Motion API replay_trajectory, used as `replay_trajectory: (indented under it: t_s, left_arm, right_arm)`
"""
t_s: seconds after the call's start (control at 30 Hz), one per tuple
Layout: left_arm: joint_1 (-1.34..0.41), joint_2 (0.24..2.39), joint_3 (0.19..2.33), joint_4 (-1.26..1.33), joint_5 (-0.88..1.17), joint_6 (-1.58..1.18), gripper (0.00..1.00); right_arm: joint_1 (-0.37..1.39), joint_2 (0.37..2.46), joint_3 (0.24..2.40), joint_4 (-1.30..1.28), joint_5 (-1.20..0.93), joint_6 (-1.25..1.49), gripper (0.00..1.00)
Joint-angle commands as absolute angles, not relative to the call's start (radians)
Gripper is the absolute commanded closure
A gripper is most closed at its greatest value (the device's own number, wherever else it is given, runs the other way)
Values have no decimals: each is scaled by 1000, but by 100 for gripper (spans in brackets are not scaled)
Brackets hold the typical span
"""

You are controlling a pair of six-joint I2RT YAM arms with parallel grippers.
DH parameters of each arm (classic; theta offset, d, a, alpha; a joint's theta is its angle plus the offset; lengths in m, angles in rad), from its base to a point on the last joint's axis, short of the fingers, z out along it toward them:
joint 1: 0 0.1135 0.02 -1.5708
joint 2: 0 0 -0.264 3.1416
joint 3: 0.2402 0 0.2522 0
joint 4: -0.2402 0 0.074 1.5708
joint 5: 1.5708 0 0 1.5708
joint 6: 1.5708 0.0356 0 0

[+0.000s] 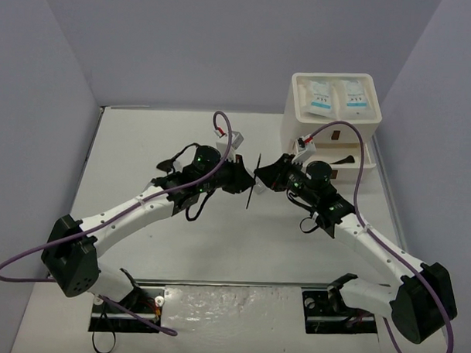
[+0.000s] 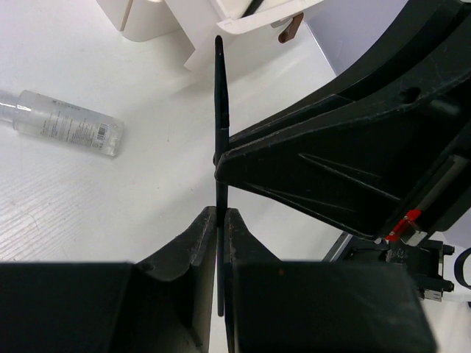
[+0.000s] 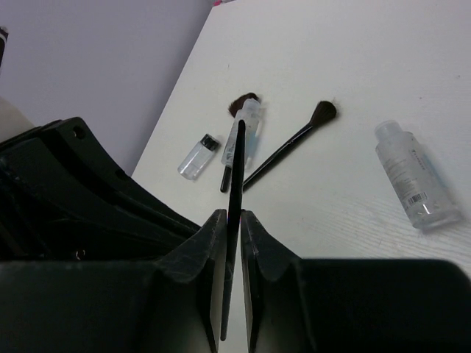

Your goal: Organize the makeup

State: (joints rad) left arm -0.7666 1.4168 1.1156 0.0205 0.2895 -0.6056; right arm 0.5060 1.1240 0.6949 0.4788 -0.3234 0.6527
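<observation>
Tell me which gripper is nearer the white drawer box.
Right. The right gripper sits just left of the white drawer box; the left gripper is farther left, beyond the thin black brush both clamp.

The white table (image 1: 143,150) bears a drawer box (image 1: 332,76) toward one o'clock and, in the right wrist view, two black brushes (image 3: 287,147) with a slim tube (image 3: 252,125), a small vial (image 3: 199,157) at their nine o'clock, a clear bottle (image 3: 413,173) at three.

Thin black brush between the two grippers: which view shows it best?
Left wrist: the thin black brush shows most of its length, rising from the left gripper. Right wrist shows a foreshortened stretch inside the right gripper. Top external shows only a thin line.
</observation>
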Motion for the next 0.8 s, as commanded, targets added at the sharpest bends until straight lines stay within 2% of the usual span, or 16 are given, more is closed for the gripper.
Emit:
replay_trajectory:
  t_s: [0.0, 0.1, 0.13, 0.17, 0.23, 0.37, 0.43, 0.6, 0.77]
  left_arm:
    - [-773, 1358, 1144, 91, 298, -608, 100]
    - [-772, 1351, 1139, 79, 291, -604, 98]
    - [-772, 1348, 1138, 73, 282, -602, 92]
    - [-772, 1343, 1136, 62, 265, -601, 78]
    - [-770, 1332, 1132, 26, 224, -595, 63]
    - [-762, 1308, 1133, -81, 104, -584, 42]
    - [-756, 1288, 1131, -133, 37, -586, 35]
    - [-706, 1198, 1105, -280, -146, -620, 25]
    - [-607, 1108, 1033, -364, -152, -651, 23]
  right_arm:
    - [515, 1121, 731, 517, -265, 626, 100]
    - [515, 1125, 730, 513, -249, 625, 100]
    - [515, 1123, 727, 514, -241, 626, 100]
    - [515, 1117, 723, 513, -230, 628, 100]
    - [514, 1098, 717, 507, -180, 635, 100]
    - [499, 1058, 709, 493, -77, 656, 100]
    - [480, 1035, 707, 483, -21, 672, 100]
    - [346, 989, 708, 439, 93, 770, 100]
    - [179, 989, 727, 402, 160, 890, 100]
